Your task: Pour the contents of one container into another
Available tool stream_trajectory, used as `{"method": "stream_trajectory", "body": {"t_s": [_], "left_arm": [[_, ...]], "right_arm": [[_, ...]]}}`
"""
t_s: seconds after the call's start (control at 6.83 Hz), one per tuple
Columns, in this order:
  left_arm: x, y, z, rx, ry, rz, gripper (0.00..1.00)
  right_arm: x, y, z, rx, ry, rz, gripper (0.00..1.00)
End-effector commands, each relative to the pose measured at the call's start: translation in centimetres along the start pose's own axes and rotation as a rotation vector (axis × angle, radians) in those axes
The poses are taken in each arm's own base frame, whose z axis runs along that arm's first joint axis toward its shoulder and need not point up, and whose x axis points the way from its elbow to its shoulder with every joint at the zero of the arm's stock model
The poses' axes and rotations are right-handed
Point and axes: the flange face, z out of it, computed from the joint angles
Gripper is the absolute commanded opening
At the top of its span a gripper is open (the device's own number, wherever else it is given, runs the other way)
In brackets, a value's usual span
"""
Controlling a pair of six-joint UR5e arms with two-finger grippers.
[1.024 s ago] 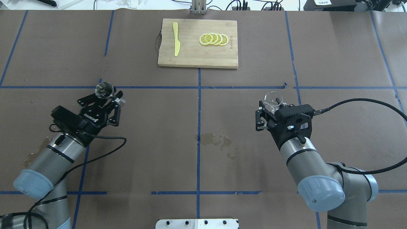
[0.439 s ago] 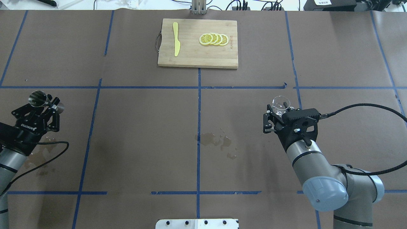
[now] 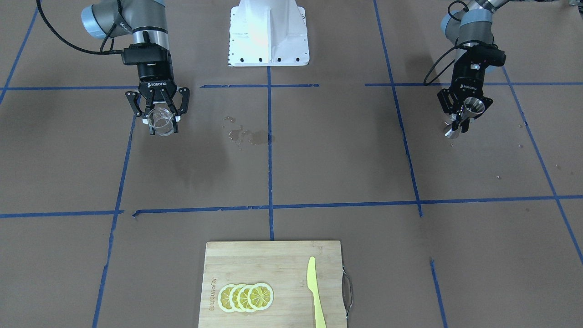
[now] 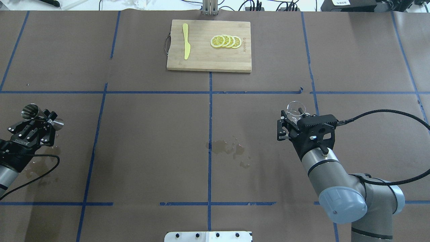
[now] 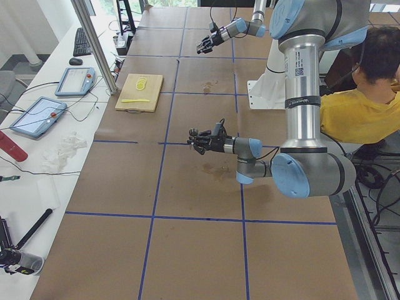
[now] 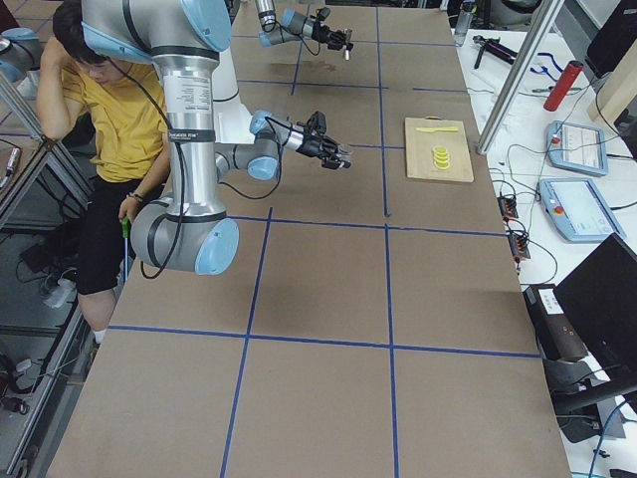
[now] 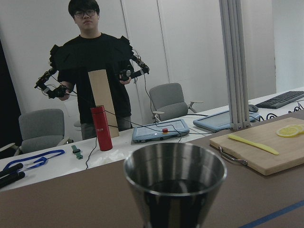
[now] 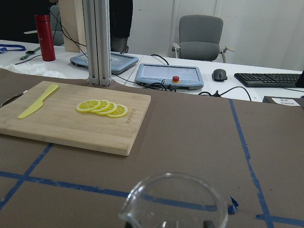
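The small steel jigger is held about upright at the far left of the top view, low over the paper, with my left gripper shut on its narrow waist. In the front-facing view the jigger sits at the right, inside that gripper. Low in the middle of the left wrist view is the jigger's upper cone, which looks dark inside. My right gripper is shut on the clear glass cup, held upright right of centre. The same cup appears at the left in the front-facing view, and its rim and spout sit low in the right wrist view.
A wooden cutting board with lemon slices and a yellow knife lies at the far centre. A wet spill marks the paper between the arms, and a damp patch lies by the left arm.
My left arm has swung far to the left with the jigger, from near the left tape cross to the left edge of the top view. The right gripper has shifted slightly right with the cup.
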Motion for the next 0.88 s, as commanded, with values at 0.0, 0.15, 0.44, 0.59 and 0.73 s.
{"method": "stream_trajectory", "body": {"t_s": [0.0, 0.15, 0.44, 0.59, 0.73], "left_arm": [[-2.3, 3.6, -1.4, -0.077, -0.006, 0.025, 0.0], [-3.7, 4.1, -2.0, -0.072, -0.034, 0.05, 0.0], [-3.4, 4.4, -2.7, -0.069, -0.04, 0.057, 0.0], [-3.0, 4.9, -3.0, -0.078, -0.03, 0.059, 0.0], [-2.5, 5.5, -3.4, -0.094, -0.016, 0.058, 0.0]], "right_arm": [[-0.4, -0.3, -0.2, 0.002, -0.008, 0.007, 0.0], [-0.4, -0.3, -0.2, 0.002, -0.008, 0.007, 0.0], [-0.4, -0.3, -0.2, 0.001, -0.009, 0.008, 0.0], [-0.4, -0.2, -0.2, 0.001, -0.007, 0.009, 0.0], [-0.4, -0.3, -0.2, 0.002, -0.008, 0.008, 0.0]]}}
